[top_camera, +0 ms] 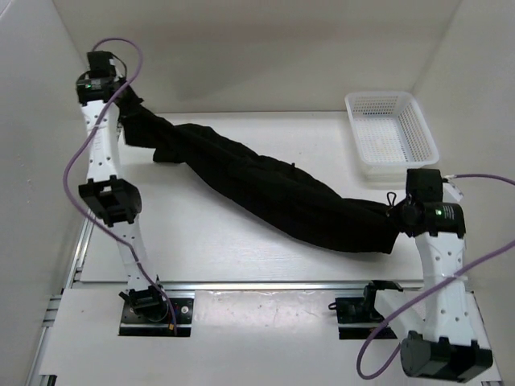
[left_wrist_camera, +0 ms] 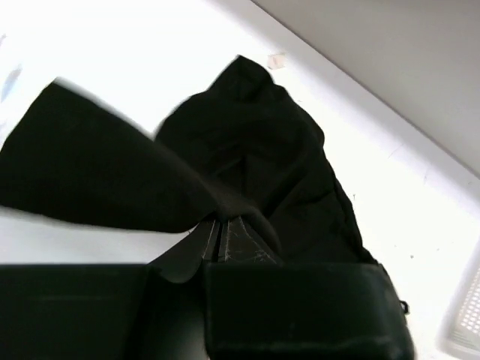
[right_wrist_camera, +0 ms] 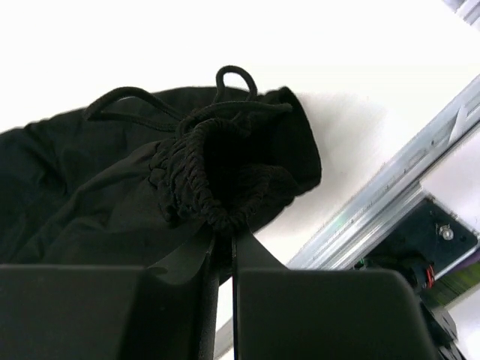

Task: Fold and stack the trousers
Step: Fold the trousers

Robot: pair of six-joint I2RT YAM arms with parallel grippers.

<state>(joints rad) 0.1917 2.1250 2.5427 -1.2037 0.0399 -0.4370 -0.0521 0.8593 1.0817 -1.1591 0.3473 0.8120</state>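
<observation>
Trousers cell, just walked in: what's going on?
Both arms hold the black trousers, stretched diagonally across the table. The right gripper pinches the drawstring waistband at the near right. The left gripper is shut on the opposite end at the far left. The white basket sits apart at the far right. No neat fold yet.

No text, label, brand, number or sign can be read in any view. Nothing legible is seen on the trousers [top_camera: 273,193], the basket [top_camera: 392,137] or the table [top_camera: 225,241].
</observation>
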